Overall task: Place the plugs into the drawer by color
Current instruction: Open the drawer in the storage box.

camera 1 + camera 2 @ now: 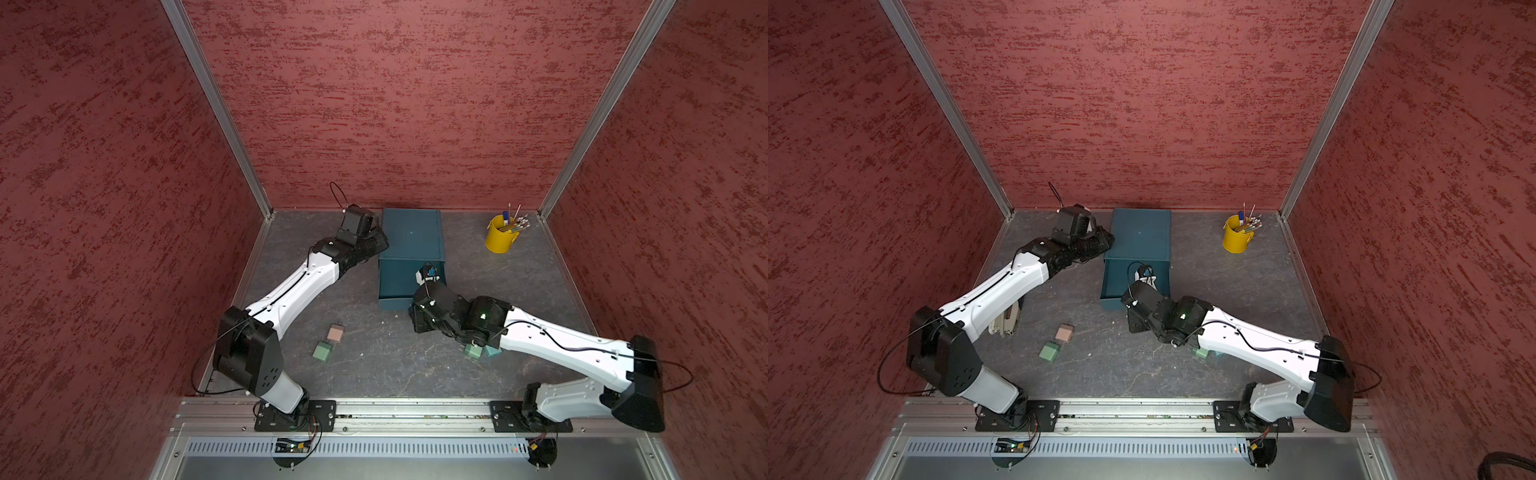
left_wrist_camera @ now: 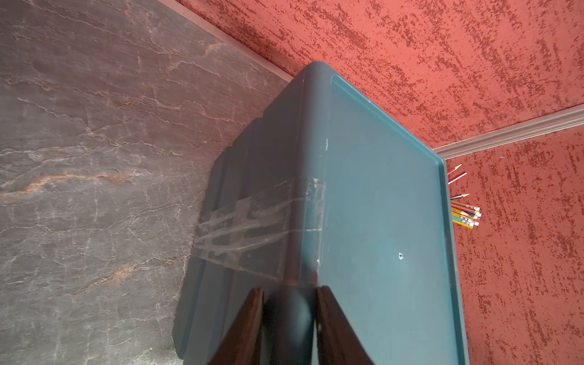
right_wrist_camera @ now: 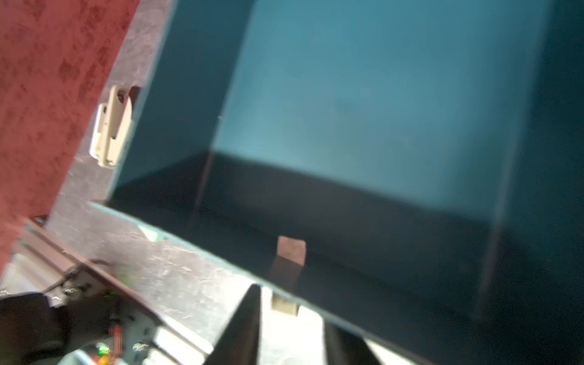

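Rear of grey marbled tabletop: dark teal plastic chest of drawers, one drawer pulled out toward the robot. Jaws of the left gripper clamped on the chest's rounded top edge; only the left wrist view shows clear tape across that edge. Jaws of the right gripper apart, gripping nothing, at the drawer's front. Small pinkish-beige pull tab — folded over the drawer's front wall, seen in the blurred right wrist view alone. On the tabletop: peach-pink plug just beside a sage green plug; another sage green plug and a teal plug — partly under the right arm. Yellow bucket of pencils.
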You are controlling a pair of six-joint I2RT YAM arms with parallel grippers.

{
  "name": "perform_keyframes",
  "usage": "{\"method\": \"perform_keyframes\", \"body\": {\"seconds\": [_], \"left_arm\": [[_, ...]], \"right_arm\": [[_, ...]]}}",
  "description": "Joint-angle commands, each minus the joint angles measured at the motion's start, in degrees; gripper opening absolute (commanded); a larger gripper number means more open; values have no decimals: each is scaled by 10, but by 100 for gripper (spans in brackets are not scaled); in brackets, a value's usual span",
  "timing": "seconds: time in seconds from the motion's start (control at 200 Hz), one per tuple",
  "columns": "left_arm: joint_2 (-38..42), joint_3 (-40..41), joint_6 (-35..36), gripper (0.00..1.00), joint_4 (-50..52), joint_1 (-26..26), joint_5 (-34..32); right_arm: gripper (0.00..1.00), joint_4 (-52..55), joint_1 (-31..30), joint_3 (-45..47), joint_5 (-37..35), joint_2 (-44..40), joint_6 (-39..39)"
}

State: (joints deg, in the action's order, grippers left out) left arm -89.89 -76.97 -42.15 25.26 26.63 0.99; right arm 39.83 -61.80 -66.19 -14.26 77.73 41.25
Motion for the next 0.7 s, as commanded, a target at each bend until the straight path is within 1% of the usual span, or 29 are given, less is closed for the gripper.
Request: {"method": "perform_keyframes", "body": {"seconds": [0.0, 0.085, 0.286, 0.336, 0.381, 0.441, 0.481, 0.526, 0.601, 0.646, 0.691], "left_arm": [[-1, 26, -13, 32, 54, -3, -6], [4, 27, -18, 32, 53, -3, -4], [14, 24, -23, 32, 54, -2, -2], [17, 24, -24, 32, 54, -2, -2], [20, 24, -25, 32, 54, -1, -1], [23, 21, -22, 32, 57, 4, -9], [23, 17, -18, 32, 62, 9, -18], [23, 13, -15, 32, 66, 13, -25], [24, 11, -15, 32, 68, 14, -23], [26, 11, -16, 32, 69, 14, -21], [28, 10, -16, 32, 70, 14, -19]], "right_arm": [[59, 34, -8, -37, -9, 3, -21], [65, 76, -11, -60, -35, -12, -40], [71, 198, -11, -126, -126, -78, -64], [74, 230, -1, -139, -152, -94, -53], [74, 255, 27, -145, -155, -105, -42], [74, 276, 74, -140, -146, -116, -30], [73, 275, 111, -127, -128, -122, -27], [73, 268, 157, -105, -96, -125, -23], [70, 237, 227, -57, -20, -130, -21], [68, 214, 262, -27, 17, -130, -15], [66, 195, 286, 0, 36, -131, -3]]}}
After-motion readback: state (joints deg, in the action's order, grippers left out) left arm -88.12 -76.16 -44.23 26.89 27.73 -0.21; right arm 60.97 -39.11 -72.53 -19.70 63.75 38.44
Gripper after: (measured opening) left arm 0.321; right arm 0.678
